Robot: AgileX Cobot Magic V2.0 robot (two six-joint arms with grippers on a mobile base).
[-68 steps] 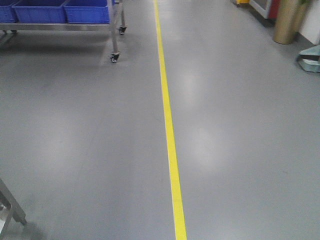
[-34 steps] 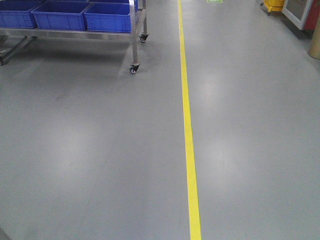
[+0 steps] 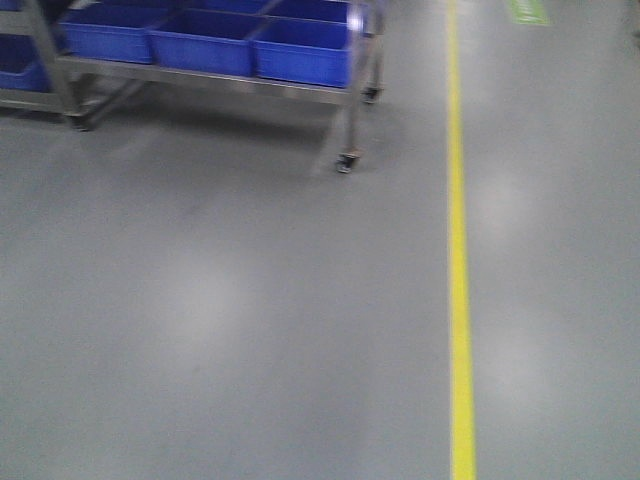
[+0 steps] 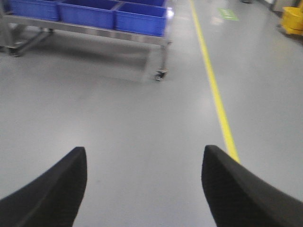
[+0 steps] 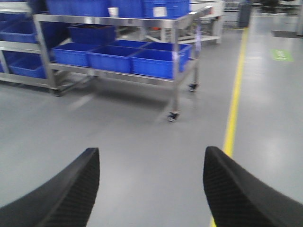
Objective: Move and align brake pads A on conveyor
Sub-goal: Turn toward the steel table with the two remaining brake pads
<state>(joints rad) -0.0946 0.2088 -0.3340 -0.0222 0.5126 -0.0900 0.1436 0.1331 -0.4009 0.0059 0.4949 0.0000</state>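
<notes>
The brake pads A and the conveyor are out of view in every frame. In the left wrist view my left gripper [image 4: 144,152] is open, its two black fingers wide apart over bare grey floor with nothing between them. In the right wrist view my right gripper [image 5: 151,152] is open too, empty, pointing across the floor toward a steel rack. Neither gripper shows in the front view.
A wheeled steel rack [image 3: 352,110] with blue bins [image 3: 300,50] stands at the upper left; the same rack [image 5: 175,61] shows in the right wrist view and the rack [image 4: 163,52] in the left wrist view. A yellow floor line [image 3: 458,260] runs up the right side. A yellow bucket [image 4: 293,19] stands far right.
The front view has swung left: the yellow line has shifted right in the frame and the rack with blue bins has come further into view. The current frame is motion-blurred.
</notes>
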